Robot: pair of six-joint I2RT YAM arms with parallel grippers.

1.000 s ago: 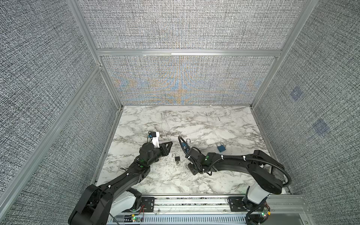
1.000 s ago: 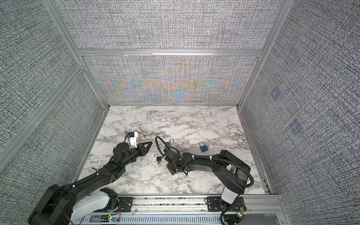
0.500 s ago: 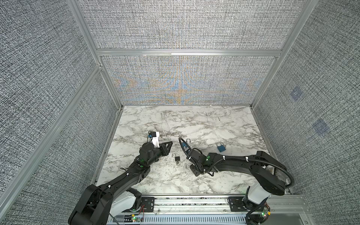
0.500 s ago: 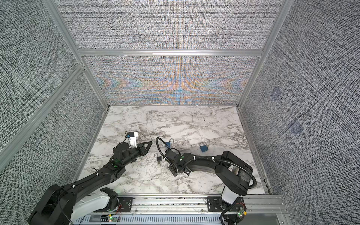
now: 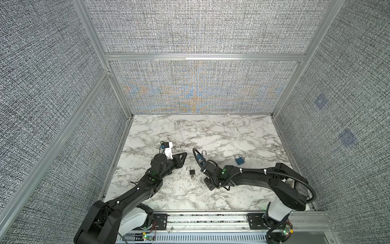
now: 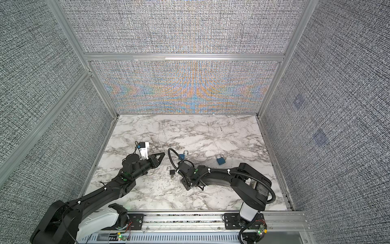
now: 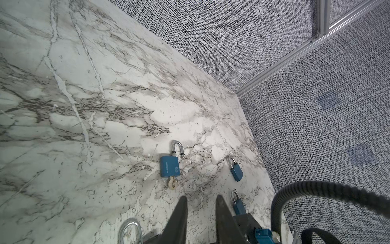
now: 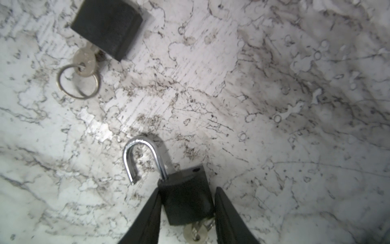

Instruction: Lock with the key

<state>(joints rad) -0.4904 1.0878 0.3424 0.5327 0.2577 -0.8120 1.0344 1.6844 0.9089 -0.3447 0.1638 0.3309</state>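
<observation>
On the marble table (image 5: 211, 137), near its front middle, we see the right gripper (image 8: 186, 189) closing on both sides of a black padlock (image 8: 185, 202) that lies flat. The left gripper (image 7: 201, 197) is slightly open and empty. The padlock's length runs straight out from the fingers, with its open shackle (image 8: 138, 139) pointing away and its key (image 8: 195, 232) toward the wrist. On a blue padlock (image 7: 169, 168) we read "BLOSSOM".

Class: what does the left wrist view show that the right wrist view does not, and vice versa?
Left wrist only: an open blue padlock with its key in, two more blue padlocks, the enclosure walls and the left gripper. Right wrist only: an open black padlock between the right gripper's fingers, and a second black padlock's body with key and key ring. Both: the marble table; a cut-off shackle in the left wrist view may be that second padlock's.
</observation>
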